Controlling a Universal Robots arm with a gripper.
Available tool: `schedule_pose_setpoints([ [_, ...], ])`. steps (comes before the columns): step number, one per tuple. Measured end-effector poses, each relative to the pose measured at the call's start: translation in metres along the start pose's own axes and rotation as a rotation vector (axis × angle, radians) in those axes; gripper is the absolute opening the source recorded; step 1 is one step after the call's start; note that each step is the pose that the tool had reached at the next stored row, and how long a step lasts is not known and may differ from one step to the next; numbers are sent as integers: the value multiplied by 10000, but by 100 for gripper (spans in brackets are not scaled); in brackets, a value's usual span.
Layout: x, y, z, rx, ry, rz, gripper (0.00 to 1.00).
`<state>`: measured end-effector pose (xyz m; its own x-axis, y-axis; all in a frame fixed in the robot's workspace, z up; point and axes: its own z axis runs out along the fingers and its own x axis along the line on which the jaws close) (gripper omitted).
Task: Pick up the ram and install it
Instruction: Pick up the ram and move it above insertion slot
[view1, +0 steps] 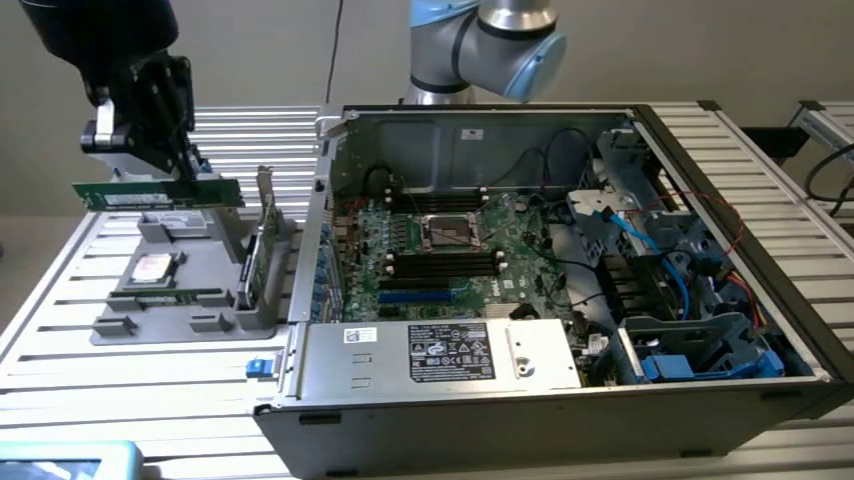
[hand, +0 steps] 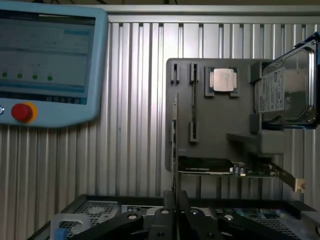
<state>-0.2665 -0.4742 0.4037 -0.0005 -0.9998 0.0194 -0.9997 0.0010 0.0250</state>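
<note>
Gripper (view1: 191, 176) clamps ram (view1: 140, 195) (above tray (view1: 174, 326)) — hard drive (hand: 285, 85), card (hand: 215, 166) in tray.

One ram (view1: 134, 196) for certain, one expansion card (hand: 225, 168), one hard drive (hand: 285, 85), one processor chip (hand: 223, 80), one grey tray (hand: 220, 117) — and there's more — one open computer case (view1: 534, 430), one pendant screen (hand: 45, 55), one red button (hand: 22, 111).

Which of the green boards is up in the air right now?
The ram, the long narrow stick clamped in the end effector; the broader card stands in the gray holder.
</note>
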Motion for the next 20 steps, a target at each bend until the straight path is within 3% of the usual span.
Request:
schedule_pose_setpoints([
  [12,1,-547,-41,-1,-89,-3,14],
  [20,0,-909,-50,-2,-96,-3,14],
])
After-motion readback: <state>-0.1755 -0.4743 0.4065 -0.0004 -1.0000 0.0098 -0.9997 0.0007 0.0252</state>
